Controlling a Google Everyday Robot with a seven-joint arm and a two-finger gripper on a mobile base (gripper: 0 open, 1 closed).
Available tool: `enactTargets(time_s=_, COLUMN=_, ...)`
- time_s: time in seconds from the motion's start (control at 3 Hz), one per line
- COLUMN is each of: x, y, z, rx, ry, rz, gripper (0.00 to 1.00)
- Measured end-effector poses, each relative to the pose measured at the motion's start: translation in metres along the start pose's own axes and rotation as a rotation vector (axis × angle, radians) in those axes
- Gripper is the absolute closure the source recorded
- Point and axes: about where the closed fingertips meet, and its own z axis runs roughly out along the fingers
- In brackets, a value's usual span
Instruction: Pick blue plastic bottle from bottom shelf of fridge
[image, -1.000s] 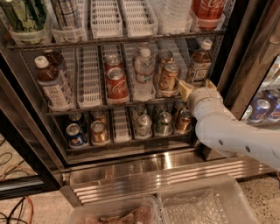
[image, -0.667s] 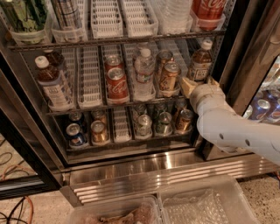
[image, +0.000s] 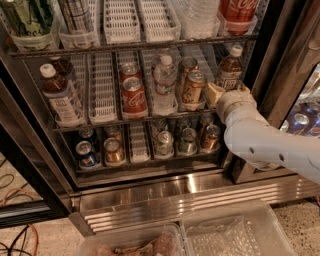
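The fridge (image: 165, 192) stands open, with wire shelves and white lane trays. A blue plastic bottle (image: 230, 69) with brown drink, a white cap and a pale label stands at the right end of the middle visible shelf. A second bottle like it (image: 59, 95) stands at the left end. My gripper (image: 216, 93) is at the end of the white arm (image: 260, 140). It is at that shelf's front edge, just in front of and below the right bottle, close to its base.
A clear water bottle (image: 164, 85), red cans (image: 133, 95) and brown cans (image: 192, 87) share that shelf. Several short cans (image: 162, 142) stand on the shelf below. The steel grille base (image: 200, 200) and two clear bins (image: 235, 235) lie below. The black door frame (image: 280, 60) is at the right.
My gripper has crept slightly up and in toward the right bottle. Nothing on the shelves has moved.
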Motion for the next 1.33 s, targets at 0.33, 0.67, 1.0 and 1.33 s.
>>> enactTargets(time_s=0.33, x=-0.005, y=0.005, z=0.005, rx=-0.009, ry=-0.007, rz=-0.001, gripper=0.37)
enactTargets(time_s=0.67, x=-0.006, y=0.011, z=0.01, rx=-0.025, ry=-0.004, rz=-0.002, gripper=0.38)
enactTargets(time_s=1.0, x=-0.006, y=0.012, z=0.01, rx=-0.027, ry=-0.004, rz=-0.002, gripper=0.38)
enactTargets(time_s=1.33, x=-0.001, y=0.016, z=0.011, rx=-0.04, ry=0.004, rz=-0.004, gripper=0.49)
